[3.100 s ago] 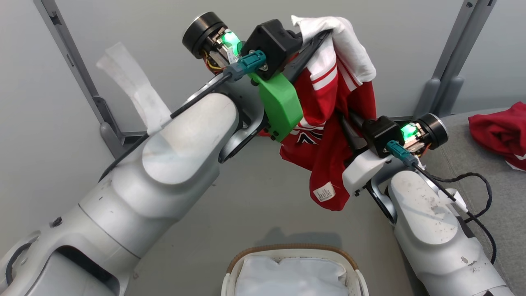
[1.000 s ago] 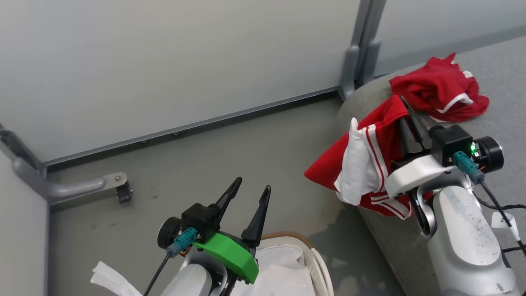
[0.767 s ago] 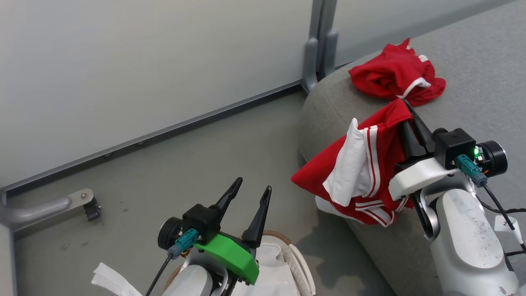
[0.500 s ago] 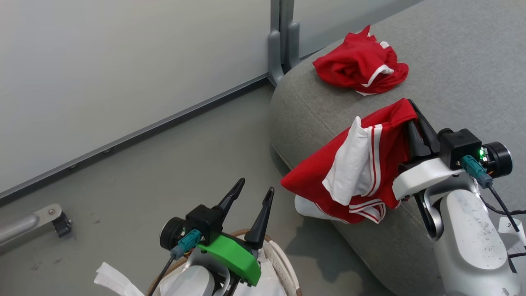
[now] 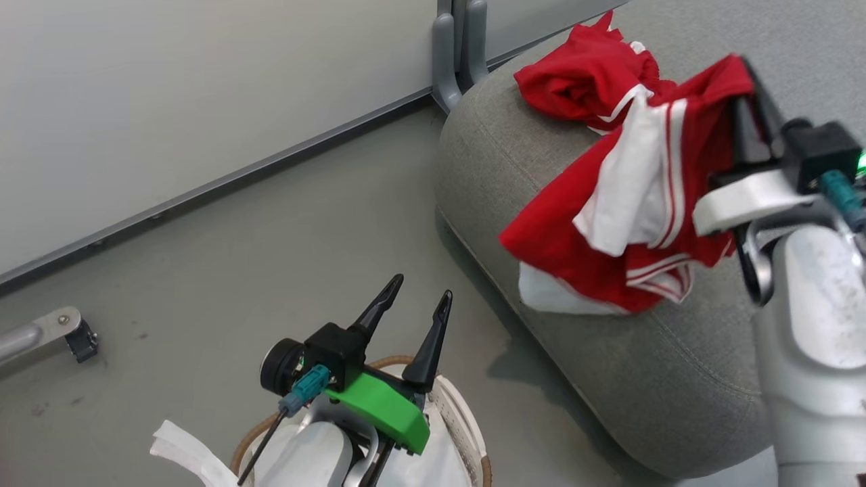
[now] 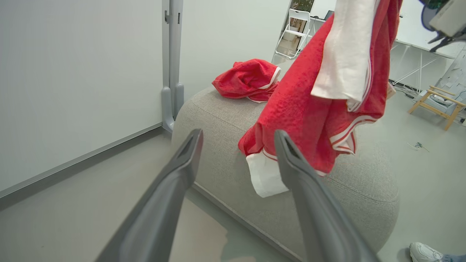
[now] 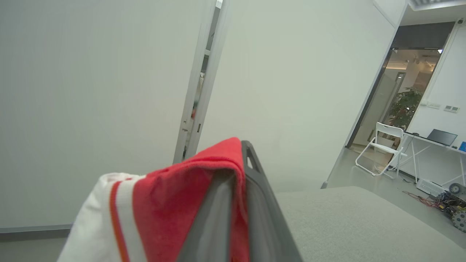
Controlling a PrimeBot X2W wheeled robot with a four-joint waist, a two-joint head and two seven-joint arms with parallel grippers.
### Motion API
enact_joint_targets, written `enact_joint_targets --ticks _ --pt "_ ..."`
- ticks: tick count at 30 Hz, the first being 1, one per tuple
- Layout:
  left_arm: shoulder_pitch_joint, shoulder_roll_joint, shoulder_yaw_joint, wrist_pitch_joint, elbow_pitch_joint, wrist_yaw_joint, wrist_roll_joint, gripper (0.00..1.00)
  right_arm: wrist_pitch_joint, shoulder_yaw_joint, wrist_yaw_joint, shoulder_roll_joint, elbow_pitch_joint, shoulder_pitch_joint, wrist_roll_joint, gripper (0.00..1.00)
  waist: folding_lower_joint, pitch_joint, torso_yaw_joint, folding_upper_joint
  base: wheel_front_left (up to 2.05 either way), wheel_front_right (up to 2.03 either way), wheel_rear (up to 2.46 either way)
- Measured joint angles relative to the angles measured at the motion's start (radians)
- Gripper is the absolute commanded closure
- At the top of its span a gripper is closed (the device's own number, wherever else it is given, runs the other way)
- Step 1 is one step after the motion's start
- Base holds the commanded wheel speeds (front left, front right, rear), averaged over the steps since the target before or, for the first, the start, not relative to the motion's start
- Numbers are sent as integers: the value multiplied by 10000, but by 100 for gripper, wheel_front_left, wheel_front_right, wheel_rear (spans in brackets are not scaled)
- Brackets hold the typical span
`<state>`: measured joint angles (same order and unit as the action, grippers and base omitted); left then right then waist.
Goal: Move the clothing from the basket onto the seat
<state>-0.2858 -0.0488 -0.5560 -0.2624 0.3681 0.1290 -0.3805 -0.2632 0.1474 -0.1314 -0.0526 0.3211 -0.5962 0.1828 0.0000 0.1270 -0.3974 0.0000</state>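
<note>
A red garment with white panels and stripe trim point(image 5: 629, 223) hangs from my right gripper point(image 5: 744, 74), which is shut on it and holds it above the near end of the grey seat point(image 5: 649, 365). The same garment point(image 6: 327, 109) dangles in the left wrist view, and drapes over the shut fingers point(image 7: 251, 174) in the right wrist view. A second red garment point(image 5: 582, 74) lies crumpled on the seat behind it. My left gripper point(image 5: 416, 304) stands open and empty over the basket point(image 5: 467, 419) at the bottom edge.
A plain white sheet point(image 5: 440, 467) lies in the basket, partly hidden by my left arm. A grey panel post point(image 5: 457, 47) stands at the seat's far end. A metal foot bracket point(image 5: 61, 331) sits on the floor at left. A person's shoe point(image 6: 426, 253) shows beyond the seat.
My right gripper has lifted the red garment up and further over the seat. The head view has kept swinging towards the seat. My left gripper stays open above the basket.
</note>
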Motion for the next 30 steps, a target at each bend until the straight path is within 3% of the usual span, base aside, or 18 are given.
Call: enact_joint_targets --ticks 19,30 --pt "-1608 -339 -123 0 -359 0 842 0 562 2573 2 -4347 2479 -6027 470 100 1 2480 1437 0 0 0 0" --pt "-2288 -393 -240 0 -539 0 1030 0 163 3388 0 -4592 4280 -6730 1087 100 2 4229 2249 0 0 0 0"
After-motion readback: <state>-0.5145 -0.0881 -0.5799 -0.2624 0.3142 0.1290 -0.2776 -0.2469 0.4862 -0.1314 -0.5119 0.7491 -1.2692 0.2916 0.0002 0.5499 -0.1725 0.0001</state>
